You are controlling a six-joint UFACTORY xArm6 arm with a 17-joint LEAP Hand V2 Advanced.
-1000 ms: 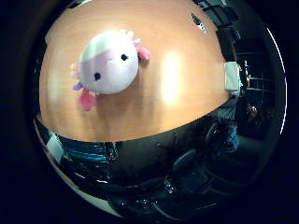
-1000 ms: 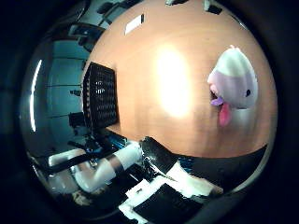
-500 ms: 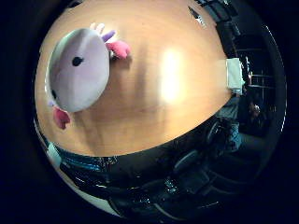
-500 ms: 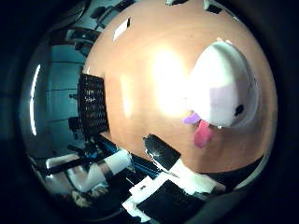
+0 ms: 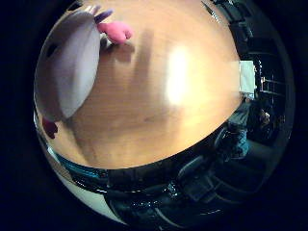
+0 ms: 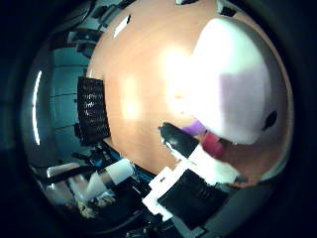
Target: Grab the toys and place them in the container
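A plush toy, white and lavender with pink and purple frills and a small black eye, lies on the wooden table. It fills much of the thumb side view, so it is close under the palm. My right hand shows one white and black finger whose black tip lies right beside the toy's purple frill. The finger is not curled round the toy. A black mesh container stands at the table's edge, well away from the toy.
A white object sits at the table's far edge. Past the near edge of the table are dark chairs and floor. A white cylinder-like part shows below the table edge near the container.
The palm has come closer to the plush toy, which now fills much more of both views. A finger has reached further in beside the toy's frill.
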